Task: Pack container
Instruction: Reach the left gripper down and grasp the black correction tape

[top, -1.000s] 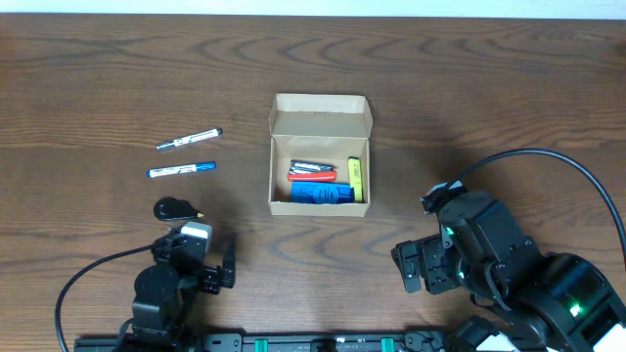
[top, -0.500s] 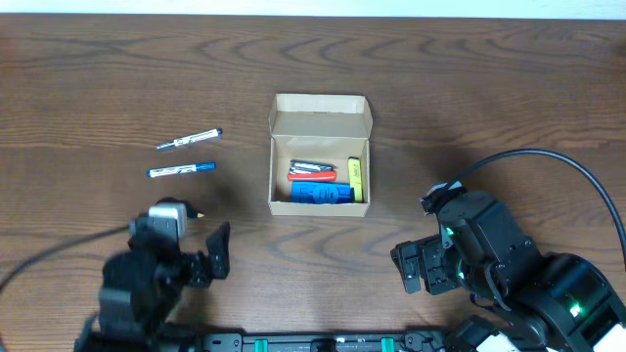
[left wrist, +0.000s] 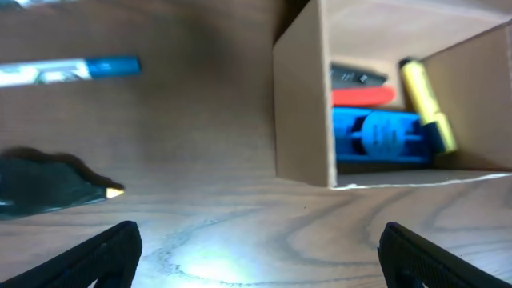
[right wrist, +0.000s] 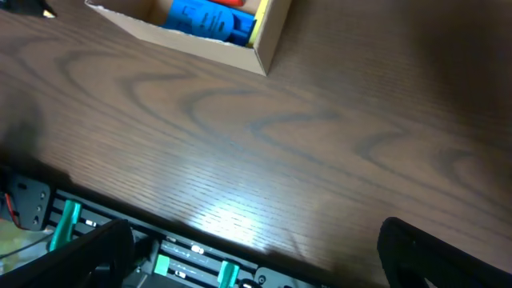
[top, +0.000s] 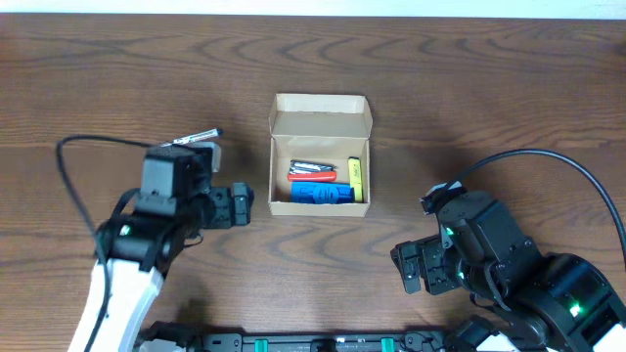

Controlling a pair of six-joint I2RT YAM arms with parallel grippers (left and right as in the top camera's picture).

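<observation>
The tan cardboard container (top: 321, 121) stands open mid-table, its flap lid folded back. Inside lie a black marker (left wrist: 356, 76), a red marker (left wrist: 364, 98), a blue item (top: 321, 194) and a yellow highlighter (top: 356, 178). My left gripper (top: 240, 203) is open and empty, well above the table just left of the container's left wall (left wrist: 304, 104). A blue-capped marker (left wrist: 72, 70) and a black object with a yellow tip (left wrist: 48, 184) lie left of it. Another marker (top: 199, 136) shows beyond the left arm. My right gripper (top: 416, 269) is open and empty at the front right.
The right wrist view shows the container's near corner (right wrist: 268, 36), bare wood in front of it, and the table's front edge with a rail (right wrist: 184, 260) below. The right arm's cable (top: 577, 181) loops over the right side.
My left arm has swung from the front edge up to the container's left side, and in the overhead view it now covers the lower marker and the black object. The right arm has not moved.
</observation>
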